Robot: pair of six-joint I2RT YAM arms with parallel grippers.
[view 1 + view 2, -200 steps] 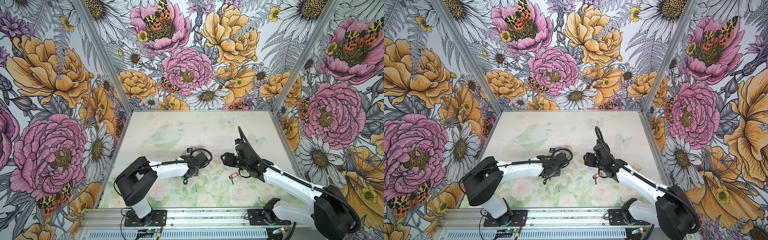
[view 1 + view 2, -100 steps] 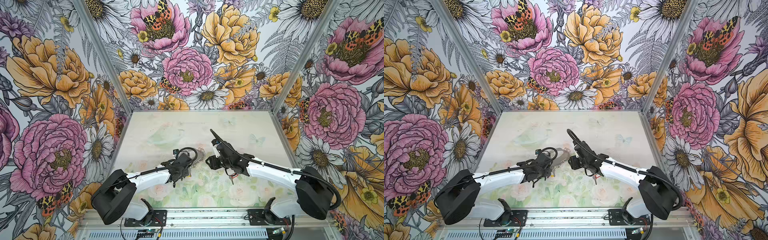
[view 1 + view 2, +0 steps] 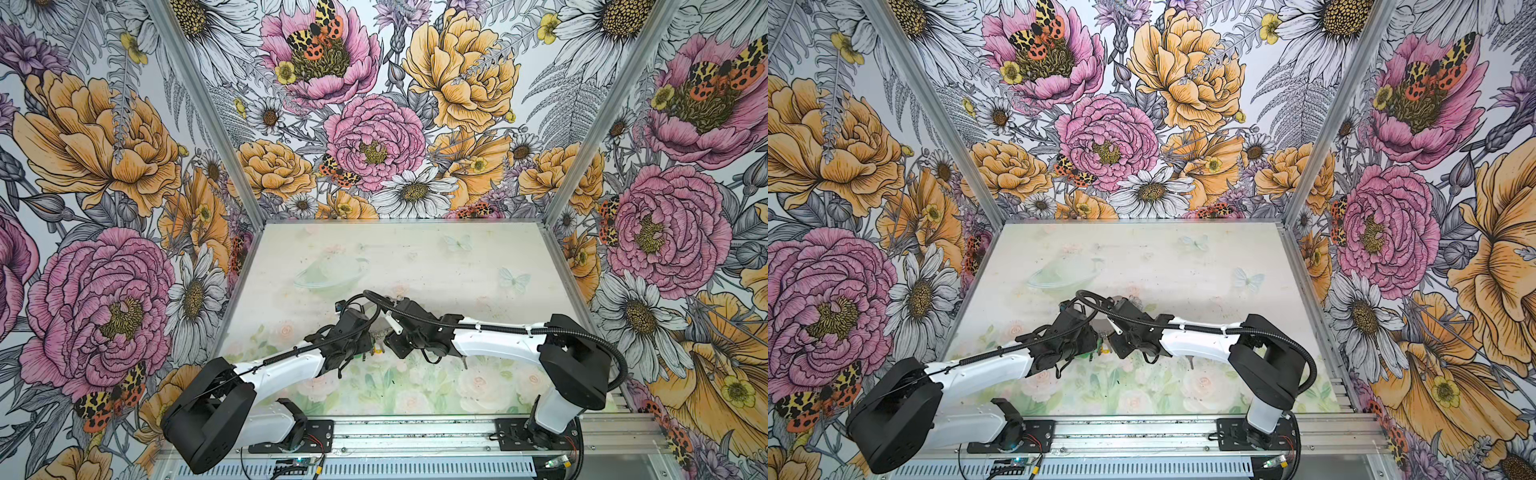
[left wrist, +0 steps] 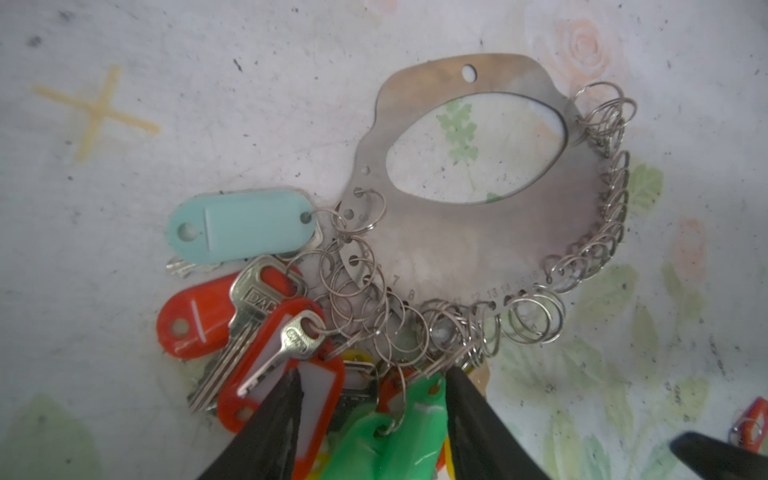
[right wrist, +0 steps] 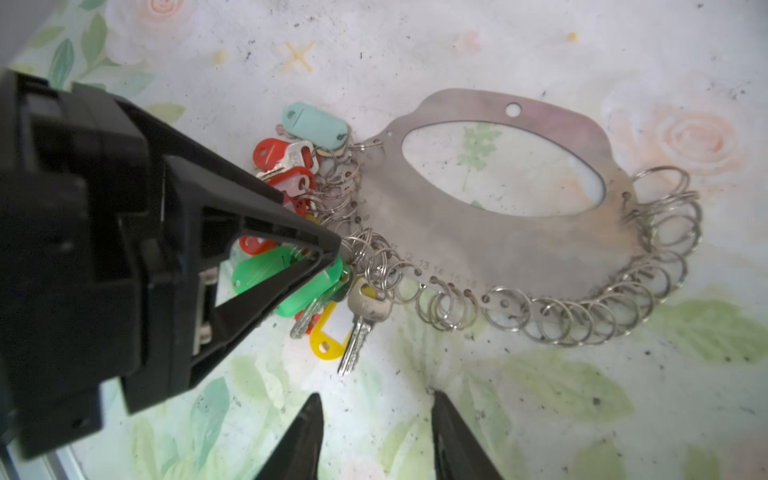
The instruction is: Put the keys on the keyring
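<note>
Right pincer [image 5: 374, 392]: jaws parted, nothing but bare desk [image 5: 582, 415] between the 2 fingers, tips aimed at the keyring [image 5: 498, 249]. Lies flat straight ahead of those tips, long axis across the line of reach, with a fringe of empty wire rings [image 5: 582, 320] on the near edge. Nearest thing ahead: 1 silver key [image 5: 363, 309] beside a yellow tag, blade pointing back at the tips.

Left pincer [image 4: 374, 372]: fingers apart, straddling a green tag [image 4: 395, 436] among the keys [image 4: 249, 307] hung on the band; pinching or merely pressing, cannot tell.

Loose key with the red tag [image 4: 754, 415]: on the desk, well off to 1 side of the left pincer, just beside a dark part [image 4: 706, 453], probably of the right arm. Absent from the right wrist view, so likely behind or beside those tips, not ahead. Judged nearer the right arm; probably calls for a pull back and a turn before any grab.
</note>
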